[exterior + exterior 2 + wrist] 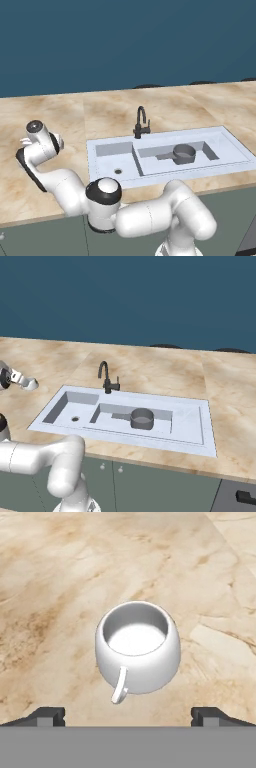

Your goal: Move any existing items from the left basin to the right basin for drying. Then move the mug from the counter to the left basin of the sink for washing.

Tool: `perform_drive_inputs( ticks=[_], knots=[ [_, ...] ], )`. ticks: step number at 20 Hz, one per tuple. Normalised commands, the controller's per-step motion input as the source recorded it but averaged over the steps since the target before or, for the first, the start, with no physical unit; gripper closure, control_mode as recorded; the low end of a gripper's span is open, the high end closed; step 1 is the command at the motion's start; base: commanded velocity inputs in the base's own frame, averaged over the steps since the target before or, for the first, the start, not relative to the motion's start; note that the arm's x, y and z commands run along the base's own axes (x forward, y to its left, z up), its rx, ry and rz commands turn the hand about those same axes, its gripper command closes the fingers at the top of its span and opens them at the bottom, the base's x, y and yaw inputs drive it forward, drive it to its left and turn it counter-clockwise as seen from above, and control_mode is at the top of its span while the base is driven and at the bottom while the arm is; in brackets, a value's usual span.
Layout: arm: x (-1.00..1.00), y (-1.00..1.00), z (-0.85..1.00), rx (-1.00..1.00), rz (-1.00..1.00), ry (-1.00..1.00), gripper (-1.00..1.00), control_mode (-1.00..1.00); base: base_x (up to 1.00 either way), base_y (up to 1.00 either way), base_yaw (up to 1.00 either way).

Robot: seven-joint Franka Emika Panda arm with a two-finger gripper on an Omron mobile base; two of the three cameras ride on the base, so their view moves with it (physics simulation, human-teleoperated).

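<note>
In the hand view, the gripper (128,714) hangs with its jaws spread wide at the bottom corners of the frame, and the white mug (137,647) stands upright on the counter (50,587) at frame centre between them, its handle turned toward the camera. In the left base view, farther toward the right of the frame, the dark pan (184,153) already lies in the right basin (150,162) of the sink (230,150), while the left basin (107,165) holds nothing. A likely fault is a glancing closure on the mug's rounded sides, which could tip it or squeeze it out of the grasp.
</note>
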Motion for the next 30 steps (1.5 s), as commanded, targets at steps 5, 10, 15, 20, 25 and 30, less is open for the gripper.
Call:
perform_drive_inputs(
  ticks=[5, 10, 15, 20, 25, 30],
  knots=[
    [0.15, 0.04, -0.13, 0.0, -0.01, 0.04, -1.0, -1.0, 0.0, 0.0, 0.0],
    [0.12, 0.06, -0.2, 0.0, -0.01, 0.05, -1.0, -1.0, 0.0, 0.0, 0.0],
    [0.04, 0.02, -0.2, 0.0, 0.0, 0.04, -1.0, -1.0, 0.0, 0.0, 0.0],
    [0.0, 0.0, -0.16, 0.0, 0.0, 0.03, -1.0, -1.0, 0.0, 0.0, 0.0],
    [0.0, 0.0, -0.1, 0.0, 0.0, 0.03, -1.0, -1.0, 0.0, 0.0, 0.0],
    [0.06, 0.02, -0.04, 0.0, 0.0, 0.04, 1.0, -1.0, 0.0, 0.0, 0.0]
  ],
)
